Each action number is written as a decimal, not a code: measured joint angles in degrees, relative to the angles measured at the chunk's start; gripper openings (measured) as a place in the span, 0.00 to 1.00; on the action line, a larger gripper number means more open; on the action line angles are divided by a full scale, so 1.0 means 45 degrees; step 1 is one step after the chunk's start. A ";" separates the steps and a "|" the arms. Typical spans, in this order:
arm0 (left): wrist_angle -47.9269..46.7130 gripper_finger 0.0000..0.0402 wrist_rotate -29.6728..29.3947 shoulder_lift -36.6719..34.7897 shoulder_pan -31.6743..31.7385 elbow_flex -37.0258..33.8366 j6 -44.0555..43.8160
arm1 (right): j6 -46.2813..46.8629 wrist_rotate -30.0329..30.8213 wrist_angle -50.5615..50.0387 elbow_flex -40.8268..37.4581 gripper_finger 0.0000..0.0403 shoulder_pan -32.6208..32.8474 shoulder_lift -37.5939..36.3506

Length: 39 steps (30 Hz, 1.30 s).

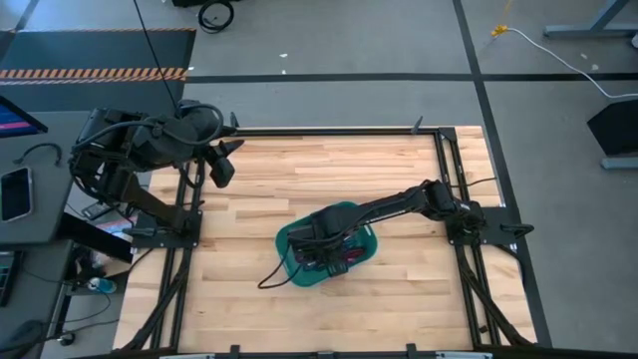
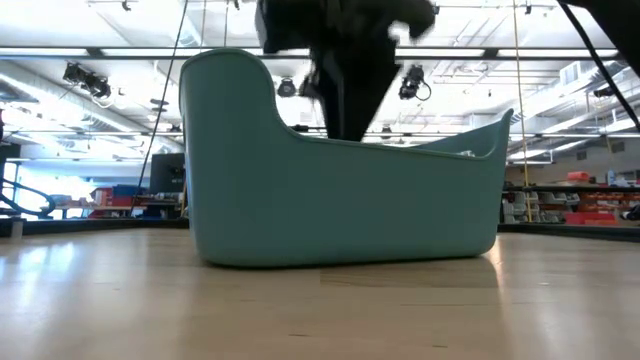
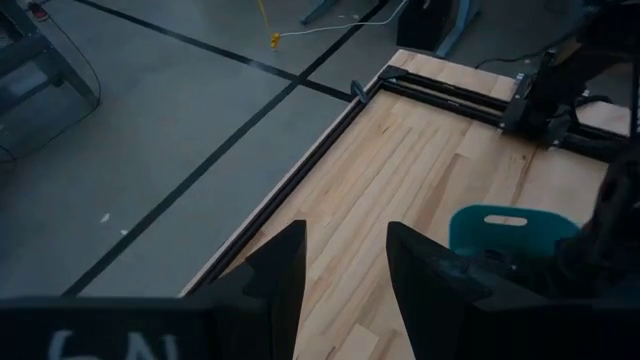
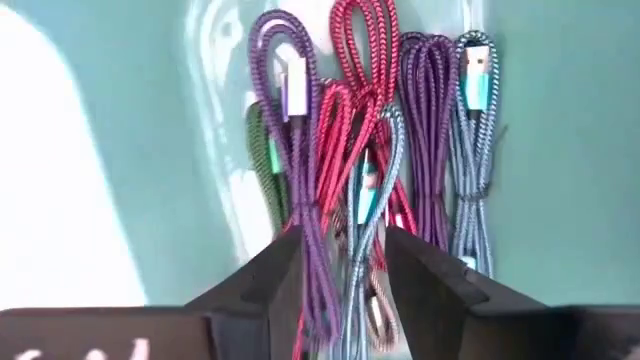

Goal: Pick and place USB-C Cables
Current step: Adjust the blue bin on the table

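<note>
**Carefully now: the right gripper is over the cable pile inside the bin**

Nearest first, in the right wrist view: the right gripper (image 4: 345, 265) hangs just above the USB-C cables (image 4: 370, 150), its two dark fingers (image 4: 270, 275) set apart with a clear gap between them. Purple and red strands run down through that gap, but I cannot tell whether either pad touches them, so nothing can be called held. The cables lie as loose loops against the teal bin's inner floor (image 4: 560, 150): purple, red, grey-teal and a green one half hidden, several overlapping.

My judgement is that this is either a drop just made or a fresh pick starting. For a pick, the loops cross each other, so closing on one strand may drag its neighbours; centring on a single bundle's thick middle would serve best. For a release, rise straight up so no loop snags a finger.

From above, the right arm reaches from the table's right side into the bin (image 1: 289, 239), mid-table. Farther off, the left gripper (image 1: 221, 163) waits at the table's far-left corner, fingers parted and empty.
</note>
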 joint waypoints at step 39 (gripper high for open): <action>0.1260 0.37 0.3426 0.8109 0.0595 -0.0010 -0.1159 | 0.3977 0.6941 -0.1344 0.2288 0.37 -0.0420 -1.2991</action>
